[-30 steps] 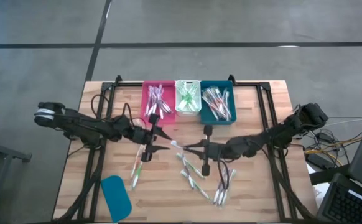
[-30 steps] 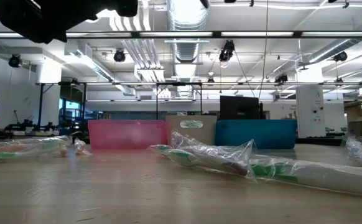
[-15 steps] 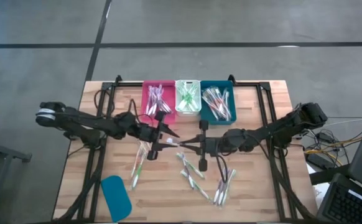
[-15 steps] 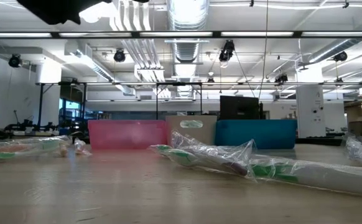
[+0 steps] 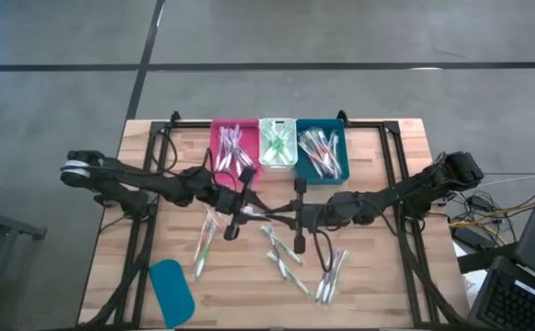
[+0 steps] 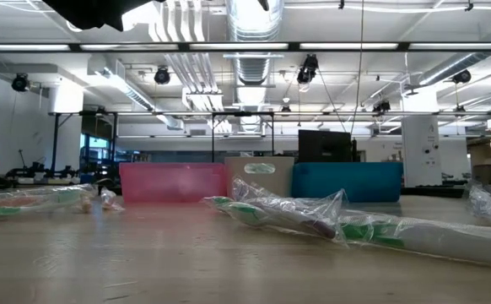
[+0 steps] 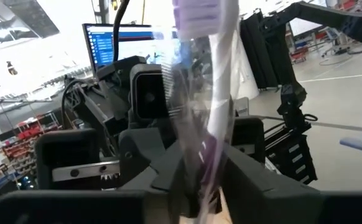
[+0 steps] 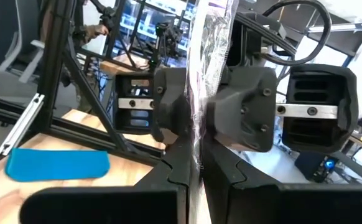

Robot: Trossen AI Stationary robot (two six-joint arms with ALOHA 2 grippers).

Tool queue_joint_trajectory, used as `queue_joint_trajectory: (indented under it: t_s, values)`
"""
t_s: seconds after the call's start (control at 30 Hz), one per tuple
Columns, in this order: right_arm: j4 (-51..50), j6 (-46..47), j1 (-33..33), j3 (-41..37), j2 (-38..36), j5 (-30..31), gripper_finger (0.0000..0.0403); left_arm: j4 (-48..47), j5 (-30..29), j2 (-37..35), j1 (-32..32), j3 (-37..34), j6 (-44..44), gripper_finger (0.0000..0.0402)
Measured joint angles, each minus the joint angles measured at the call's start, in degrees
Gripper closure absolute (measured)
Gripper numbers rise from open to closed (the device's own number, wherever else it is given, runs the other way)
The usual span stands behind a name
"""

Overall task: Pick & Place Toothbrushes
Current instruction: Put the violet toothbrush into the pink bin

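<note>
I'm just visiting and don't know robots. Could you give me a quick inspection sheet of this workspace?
Surface: wooden table, black frame rails on it.
Job's things: wrapped toothbrushes loose mid-table; more in pink bin, white bin and teal bin.
Clutter: blue lid near the front left corner.
Grippers: left gripper and right gripper meet mid-table on one wrapped brush; right is shut on it.
Cables: bundle off the right edge.
Surroundings: grey floor, laptop.

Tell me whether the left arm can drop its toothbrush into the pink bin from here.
Probably yes: the left gripper sits just before the pink bin, nothing between, but the right gripper is shut on the same toothbrush.
</note>
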Motion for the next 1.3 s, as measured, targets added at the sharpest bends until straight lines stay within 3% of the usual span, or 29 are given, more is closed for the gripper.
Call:
queue_joint_trajectory:
  t_s: [0.17, 0.33, 0.5, 0.63, 0.73, 0.87, 1.03, 1.13, 1.3]
  values:
    - [0.00, -0.44, 0.01, -0.02, 0.00, 0.73, 0.0390, 0.20, -0.01, -0.11, 0.00, -0.07, 0.11, 0.0376]
    - [-0.03, 0.05, 0.01, -0.04, 0.00, 1.93, 0.0382, 0.15, -0.20, -0.11, 0.07, -0.07, -0.31, 0.0379]
    - [-5.21, 1.60, 0.48, 0.78, -1.65, 6.62, 0.0325, -1.16, -1.37, -0.32, 0.11, -0.09, -0.48, 0.0380]
    - [-18.23, 5.64, 0.95, 3.23, -5.13, 9.12, 0.0266, -4.34, -3.63, -1.94, 0.05, -0.13, -0.69, 0.0380]
    - [-33.28, 12.97, 1.14, 5.84, -7.80, 9.36, 0.0227, -8.75, -8.94, -4.08, -0.07, -0.14, -1.19, 0.0380]
    - [-54.57, 25.55, 0.91, 8.97, -10.31, 10.14, 0.0193, -16.72, -24.19, -7.09, 0.44, 1.05, -1.50, 0.0380]
    - [-75.94, 38.37, 0.66, 10.90, -12.48, 21.69, 0.0176, -32.62, -42.00, -8.64, 4.11, 6.92, -4.24, 0.0380]
    - [-86.23, 45.64, 0.58, 11.00, -14.11, 27.96, 0.0171, -44.90, -44.60, -7.74, 8.96, 12.06, -11.20, 0.0380]
    - [-93.76, 53.88, -0.13, 9.12, -17.66, 30.22, 0.0174, -59.96, -44.68, -5.03, 18.88, 19.20, -22.55, 0.0379]
